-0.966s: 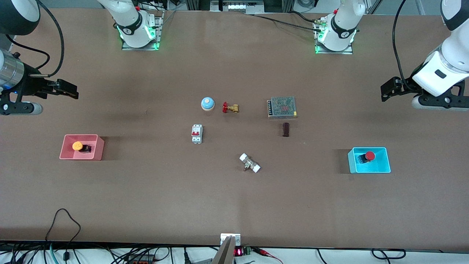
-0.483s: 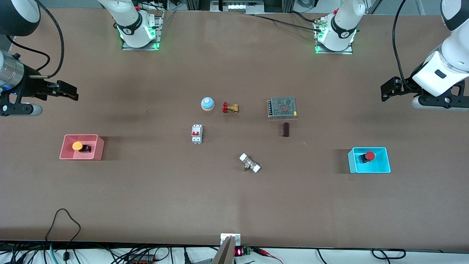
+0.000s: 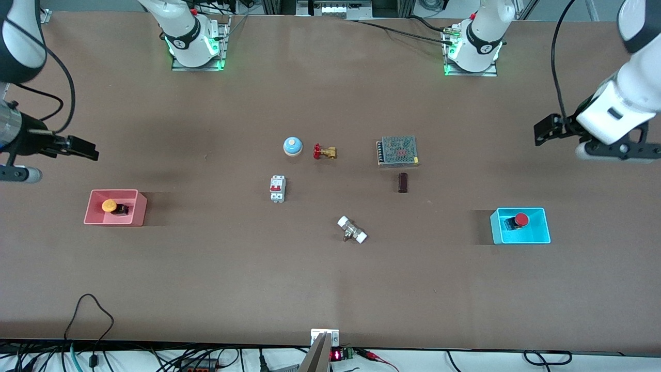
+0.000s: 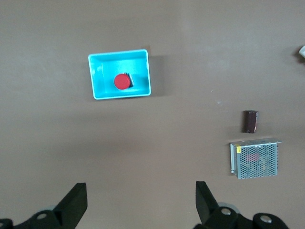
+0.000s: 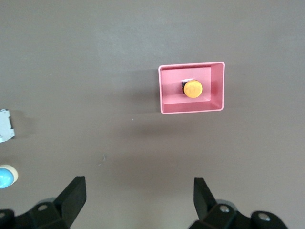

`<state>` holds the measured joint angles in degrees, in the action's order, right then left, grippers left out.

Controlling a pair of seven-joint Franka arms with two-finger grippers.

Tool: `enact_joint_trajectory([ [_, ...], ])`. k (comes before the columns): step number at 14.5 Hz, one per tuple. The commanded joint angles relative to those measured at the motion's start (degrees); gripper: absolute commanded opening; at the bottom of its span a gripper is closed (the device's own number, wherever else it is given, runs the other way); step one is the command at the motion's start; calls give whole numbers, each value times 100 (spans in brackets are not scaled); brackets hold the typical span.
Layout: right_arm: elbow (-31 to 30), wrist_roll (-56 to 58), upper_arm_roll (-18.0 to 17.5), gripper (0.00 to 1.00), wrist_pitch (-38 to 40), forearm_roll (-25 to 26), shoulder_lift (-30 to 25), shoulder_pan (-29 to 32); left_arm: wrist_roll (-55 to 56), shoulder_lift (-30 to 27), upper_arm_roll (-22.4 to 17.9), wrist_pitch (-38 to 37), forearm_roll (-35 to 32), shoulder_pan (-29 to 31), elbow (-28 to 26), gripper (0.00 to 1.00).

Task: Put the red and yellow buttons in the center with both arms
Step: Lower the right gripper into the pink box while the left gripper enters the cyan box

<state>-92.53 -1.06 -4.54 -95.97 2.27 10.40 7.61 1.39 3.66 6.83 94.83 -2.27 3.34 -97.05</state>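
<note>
The orange-yellow button (image 3: 109, 205) lies in the pink bin (image 3: 139, 209) at the right arm's end of the table; it also shows in the right wrist view (image 5: 192, 88). The red button (image 3: 521, 219) lies in the cyan bin (image 3: 537, 235) at the left arm's end, and shows in the left wrist view (image 4: 122, 81). My right gripper (image 3: 88, 149) is open and empty, up over bare table beside the pink bin. My left gripper (image 3: 542, 130) is open and empty, up over bare table beside the cyan bin. The table's center (image 3: 320, 181) holds other parts.
In the middle stand a blue bell (image 3: 292, 146), a red-handled brass valve (image 3: 324, 152), a white breaker (image 3: 277, 188), a white-ended fitting (image 3: 352, 230), a mesh-topped power supply (image 3: 397, 151) and a small dark block (image 3: 403, 182). Cables run along the table edge nearest the front camera.
My right gripper has moved toward the pink bin and a little outward. My left gripper has shifted slightly. Both buttons lie where they were.
</note>
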Motion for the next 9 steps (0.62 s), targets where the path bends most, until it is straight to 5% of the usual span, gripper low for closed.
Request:
enact_joint_trajectory([
  [1,-317,175,-73,100,-490,115,163,188,-121,564,-33,-105,95,218,257,100],
  [6,-1057,528,-73,100,-1985,361,566,442,-121,1811,-50,17,25,272,1082,100],
  [9,-1066,650,-73,100,-2548,388,971,575,-156,2365,-59,1306,-115,518,1040,100],
])
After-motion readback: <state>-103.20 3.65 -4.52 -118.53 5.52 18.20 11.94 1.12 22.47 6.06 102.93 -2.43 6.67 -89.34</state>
